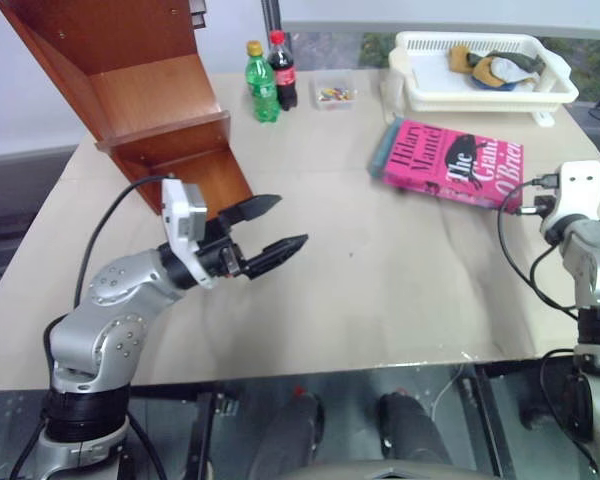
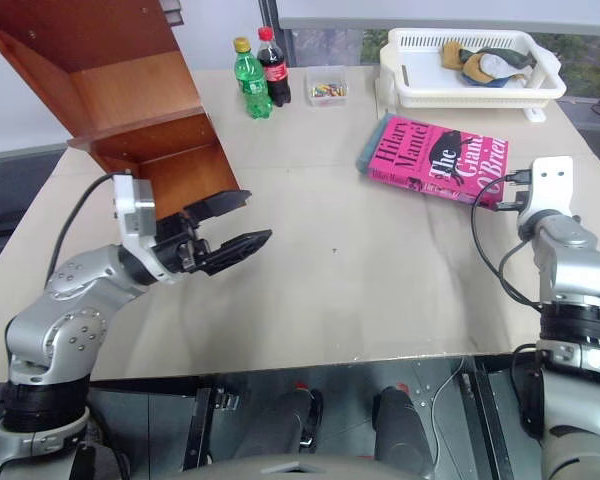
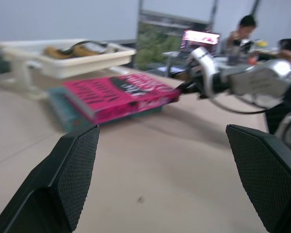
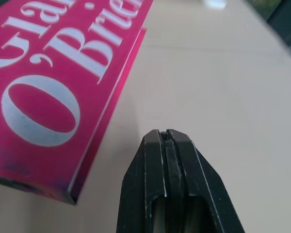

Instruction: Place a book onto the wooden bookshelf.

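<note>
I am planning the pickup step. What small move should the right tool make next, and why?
Probably keep the right tool shut and push the pink book leftward first. Its fingers are pressed shut beside the pink book's corner, touching nothing, and the book lies flat on a teal book on the table, so shut fingers can push it.

A beige counter [image 1: 380, 290] filled most of the head views. At the upper left, the wooden bookshelf [image 1: 150, 110] stood on it, leaning. Near the top centre stood a green bottle [image 1: 261, 84] and a cola bottle [image 1: 283, 71] side by side, with a small clear container [image 1: 334, 94] just right of them. At the upper right sat a white plastic basket [image 1: 480, 90]. Below it, the pink book [image 1: 450, 160] lay atop a teal-green book [image 3: 68, 114].
</note>
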Controlling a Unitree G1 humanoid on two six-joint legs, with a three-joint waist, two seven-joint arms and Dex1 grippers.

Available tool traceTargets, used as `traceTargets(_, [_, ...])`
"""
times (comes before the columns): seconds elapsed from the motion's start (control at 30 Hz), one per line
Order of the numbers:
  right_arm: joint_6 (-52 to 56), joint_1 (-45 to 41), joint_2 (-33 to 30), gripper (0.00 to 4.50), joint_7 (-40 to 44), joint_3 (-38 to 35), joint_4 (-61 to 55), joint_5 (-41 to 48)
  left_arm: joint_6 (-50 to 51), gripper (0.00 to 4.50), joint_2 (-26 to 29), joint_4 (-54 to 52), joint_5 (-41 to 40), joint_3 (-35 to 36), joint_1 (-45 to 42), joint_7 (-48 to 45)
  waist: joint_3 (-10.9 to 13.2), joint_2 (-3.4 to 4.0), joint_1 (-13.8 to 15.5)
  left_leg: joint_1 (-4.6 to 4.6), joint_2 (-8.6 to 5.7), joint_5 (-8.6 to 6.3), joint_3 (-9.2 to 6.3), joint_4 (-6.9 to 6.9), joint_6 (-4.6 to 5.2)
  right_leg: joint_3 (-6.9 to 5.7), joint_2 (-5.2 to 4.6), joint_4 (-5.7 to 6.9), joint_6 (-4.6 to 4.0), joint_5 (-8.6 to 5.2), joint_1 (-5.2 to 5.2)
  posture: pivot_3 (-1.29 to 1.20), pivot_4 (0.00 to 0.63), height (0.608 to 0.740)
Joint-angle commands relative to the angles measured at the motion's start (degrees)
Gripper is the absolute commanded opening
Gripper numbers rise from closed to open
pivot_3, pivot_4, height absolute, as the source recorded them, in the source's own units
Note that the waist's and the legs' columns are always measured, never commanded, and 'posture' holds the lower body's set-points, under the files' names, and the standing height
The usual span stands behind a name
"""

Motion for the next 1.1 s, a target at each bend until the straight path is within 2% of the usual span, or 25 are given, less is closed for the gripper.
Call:
traceTargets(0.03, [-3.7,-4.2,1.1,0.00,1.3,-1.8,5.6,2.3,-0.1,4.50,-0.4,-2.1,-1.1,-0.8,-1.7,-0.6,0.0,0.00,-0.2,0.00,0.01,0.00,0.01,0.00,0.00,0.01,0.01,0.00,0.00,0.00,0.00,0.00,0.150,0.740])
traceTargets(0.23, [-8.0,-8.0,2.7,0.00,4.8,-2.2,15.1,4.9,-0.4,4.50,-0.3,-1.9,-0.8,-1.3,-2.0,-1.0,0.0,0.03,-0.3,0.00,0.01,0.00,0.02,-0.01,0.00,0.03,0.02,0.01,0.00,0.00,-0.02,0.00,0.150,0.740])
traceTargets(0.37, [-8.9,-7.9,3.6,0.00,7.3,-1.8,14.9,6.4,-0.6,4.50,-0.2,-1.8,-0.9,-0.7,-1.4,-1.2,0.0,0.04,-0.3,0.00,0.01,0.00,0.00,-0.01,0.00,0.02,0.03,0.00,0.00,0.00,-0.02,0.00,0.150,0.740])
traceTargets(0.67, [-4.1,-0.5,6.7,0.00,13.4,-0.4,0.0,12.1,-2.0,4.50,-0.6,-0.3,0.0,-0.4,-0.5,-1.6,0.0,0.05,-0.3,-0.01,0.02,0.00,-0.01,-0.02,0.00,0.03,0.03,0.02,0.00,0.00,-0.07,0.00,0.150,0.740])
traceTargets(1.1, [4.3,9.3,12.5,0.00,15.0,2.2,-19.4,19.4,-3.8,4.50,-1.0,1.1,1.1,-0.3,-0.3,-2.3,0.0,0.07,0.0,-0.03,0.02,-0.01,-0.01,-0.01,0.00,0.07,0.03,0.10,0.00,0.00,-0.15,0.00,0.150,0.740])
